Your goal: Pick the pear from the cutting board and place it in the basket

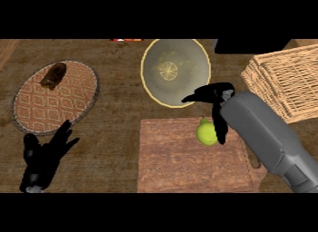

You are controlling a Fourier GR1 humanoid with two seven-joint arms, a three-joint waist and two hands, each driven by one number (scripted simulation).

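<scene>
A yellow-green pear (205, 132) lies near the far right corner of the brown cutting board (181, 163). My right hand (214, 96) hovers just above and beside the pear, its fingers relaxed, one finger hanging down along the pear's right side without curling round it. The wicker basket (291, 84) stands at the right, beyond the board. At the lower left my left hand (46, 154) rests open, fingers up, on the counter.
A grey bowl with a yellow rim (175, 70) sits behind the board. At the left a patterned oval plate (54, 99) bears a small brown object (53, 75). A dark block (251, 45) stands at the back right.
</scene>
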